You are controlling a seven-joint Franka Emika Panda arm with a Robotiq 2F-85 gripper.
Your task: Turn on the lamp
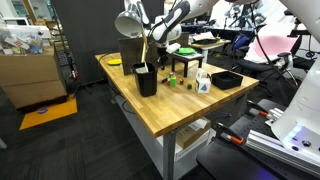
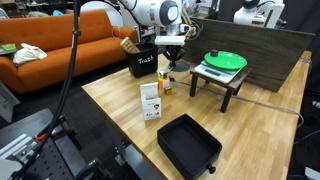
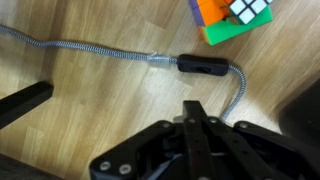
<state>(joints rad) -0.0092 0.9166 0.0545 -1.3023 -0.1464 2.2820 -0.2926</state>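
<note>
The lamp [image 1: 128, 22] has a silver-grey dome shade and stands at the far end of the wooden table; I see no light from it. In the wrist view its braided silver cord [image 3: 90, 50] lies on the wood and runs into a black inline switch [image 3: 203, 66]. My gripper [image 3: 195, 108] is shut and empty, with its fingertips pressed together just short of the switch. In both exterior views the gripper [image 1: 160, 58] [image 2: 172, 60] points down close over the table, next to the black box [image 2: 143, 62].
A Rubik's cube [image 3: 245, 8] on orange and green blocks [image 3: 215, 22] lies just past the switch. A white carton [image 2: 150, 100], a black tray [image 2: 188, 145] and a small table with a green plate [image 2: 226, 60] stand nearby. An orange sofa [image 2: 60, 45] stands behind.
</note>
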